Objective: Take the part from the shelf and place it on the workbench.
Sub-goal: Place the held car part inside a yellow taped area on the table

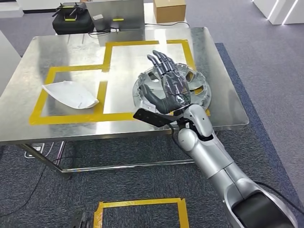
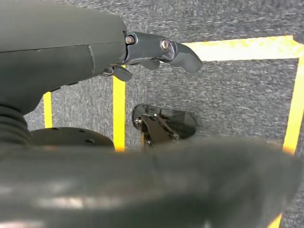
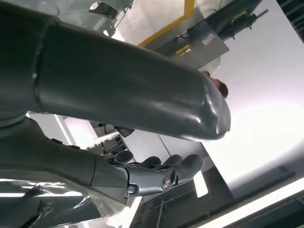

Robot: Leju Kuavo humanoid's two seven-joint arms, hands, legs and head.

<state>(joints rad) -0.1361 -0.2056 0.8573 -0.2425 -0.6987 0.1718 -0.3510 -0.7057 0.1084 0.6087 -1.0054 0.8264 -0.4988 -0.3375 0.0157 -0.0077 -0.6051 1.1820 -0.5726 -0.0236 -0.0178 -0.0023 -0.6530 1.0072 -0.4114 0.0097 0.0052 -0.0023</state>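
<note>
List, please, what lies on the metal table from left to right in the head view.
White curved part → bare metal inside the yellow tape outline → round silver wheel cover, with the right hand spread open above it.

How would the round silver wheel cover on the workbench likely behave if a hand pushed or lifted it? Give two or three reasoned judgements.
The wheel cover looks thin and pierced with openings, so probably light. It lies flat on the shiny workbench, so a push would likely slide it. Its shallow dish shape suggests it won't roll.
</note>
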